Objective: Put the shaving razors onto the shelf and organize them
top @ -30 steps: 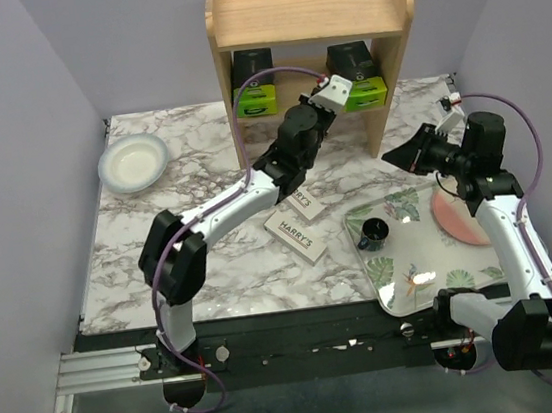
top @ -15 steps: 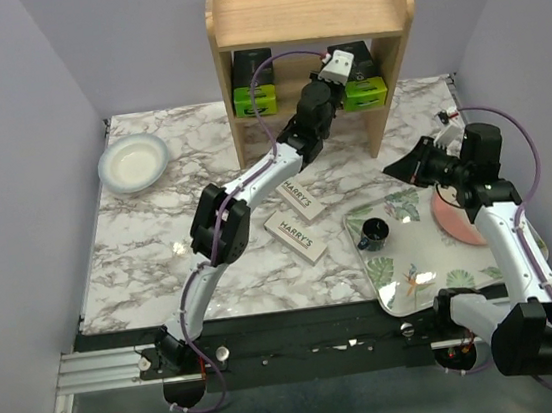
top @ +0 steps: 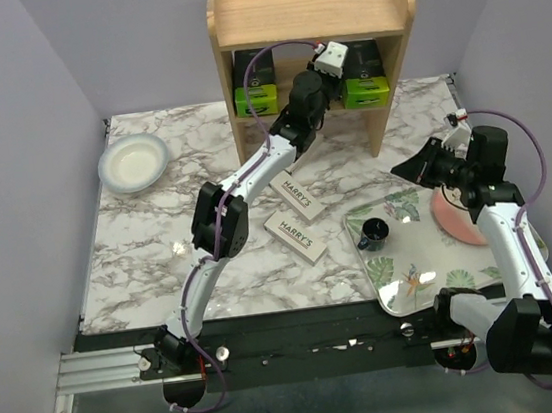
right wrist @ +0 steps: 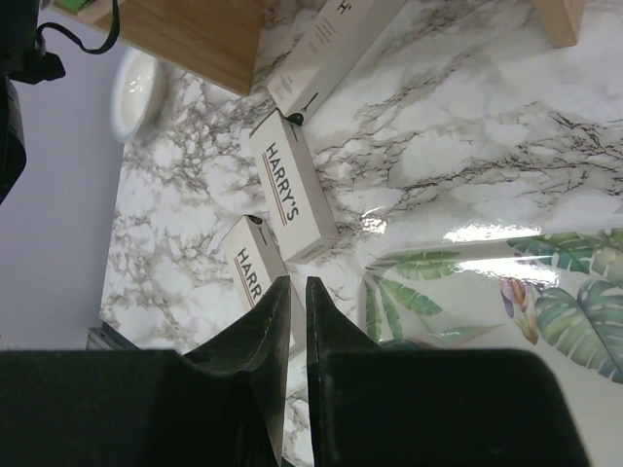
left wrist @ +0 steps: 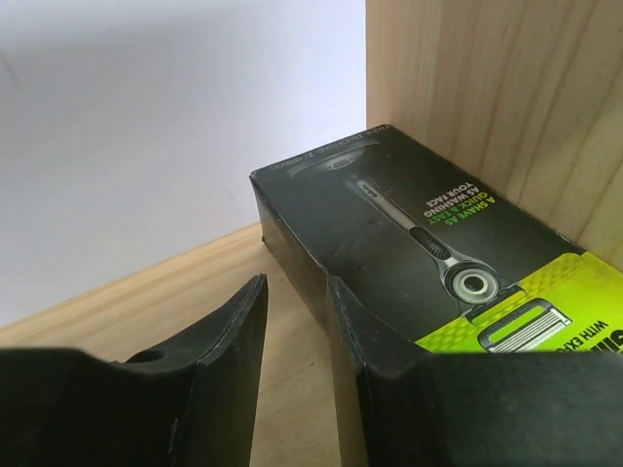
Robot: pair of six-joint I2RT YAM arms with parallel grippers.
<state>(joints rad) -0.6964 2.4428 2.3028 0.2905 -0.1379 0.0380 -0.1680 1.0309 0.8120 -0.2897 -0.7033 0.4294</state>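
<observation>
The wooden shelf (top: 307, 11) stands at the back; two black, lime-green razor packs (top: 255, 94) (top: 365, 86) sit on its lower tier. My left arm reaches under the top tier, its fingertips hidden from above. In the left wrist view my left gripper (left wrist: 292, 292) is open over the shelf board (left wrist: 165, 297) with nothing between the fingers, the right-hand black pack (left wrist: 419, 243) just beside its right finger. Three HARRY'S boxes (top: 300, 199) (top: 296, 237) lie on the marble; the right wrist view shows three (right wrist: 292, 185) (right wrist: 251, 268) (right wrist: 331, 39). My right gripper (top: 399, 165) (right wrist: 292, 282) hovers, barely open, empty.
A leaf-patterned tray (top: 433, 258) at front right holds a black cup (top: 372, 233), with a pink plate (top: 456, 220) at its right edge. A white bowl (top: 133, 163) sits at the far left. The shelf's side panel (left wrist: 506, 97) stands close behind the black pack.
My left arm has stretched further into the lower tier and its jaws have opened. The right arm has drifted slightly to the right.
</observation>
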